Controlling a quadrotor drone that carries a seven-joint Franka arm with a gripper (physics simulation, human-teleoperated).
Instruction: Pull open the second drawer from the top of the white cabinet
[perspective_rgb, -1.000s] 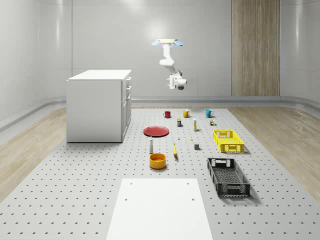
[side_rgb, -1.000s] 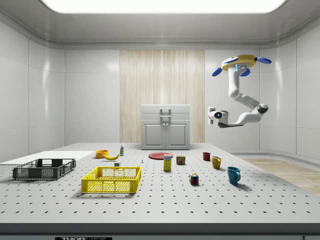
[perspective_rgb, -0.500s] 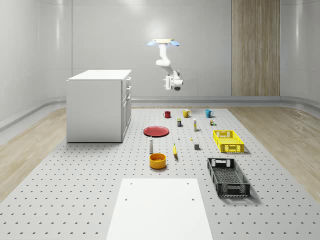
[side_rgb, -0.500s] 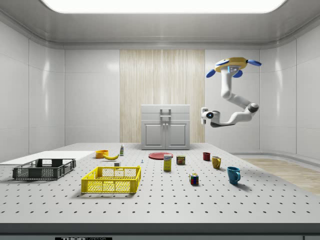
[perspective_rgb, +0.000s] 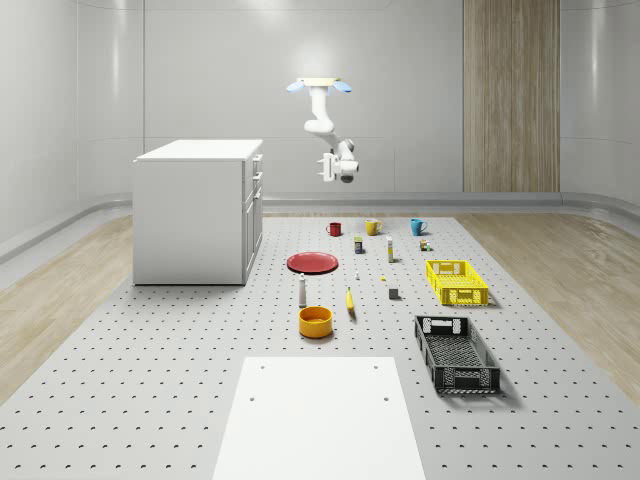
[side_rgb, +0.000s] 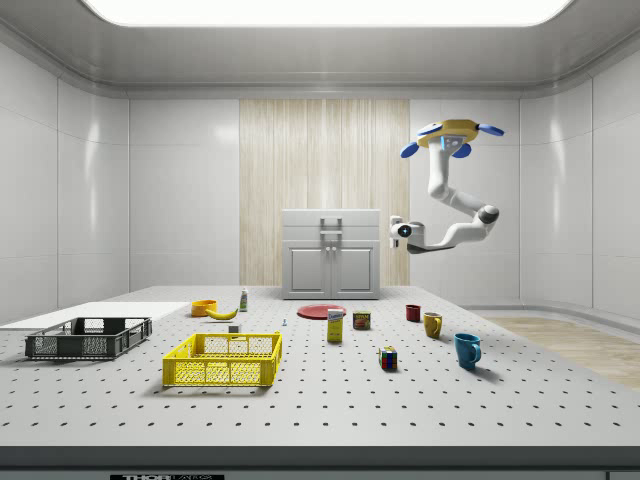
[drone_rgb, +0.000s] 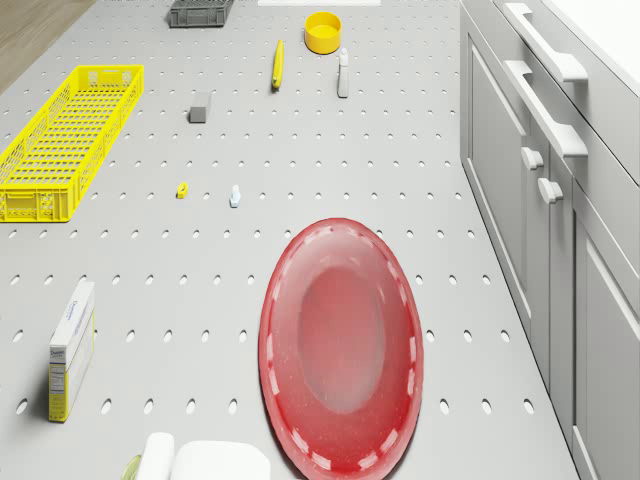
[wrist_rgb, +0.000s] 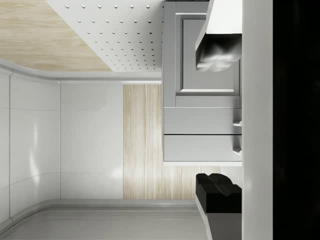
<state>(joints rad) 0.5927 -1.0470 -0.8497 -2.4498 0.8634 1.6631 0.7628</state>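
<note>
Above the counter's far edge, the drone (perspective_rgb: 320, 86) is hovered, pincer (wrist_rgb: 218, 120) spread open, short of the cabinet (perspective_rgb: 198, 210). Second drawer (wrist_rgb: 202, 121): rigid, slides; bar handle (drone_rgb: 545, 108) to be gripped.

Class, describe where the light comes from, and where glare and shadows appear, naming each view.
Side view: a bright ceiling panel lights the room evenly. Whole-scene view: soft glare streaks the glossy back wall; the black crate casts a short shadow. Drone view: the red plate shows a pale sheen.
</note>
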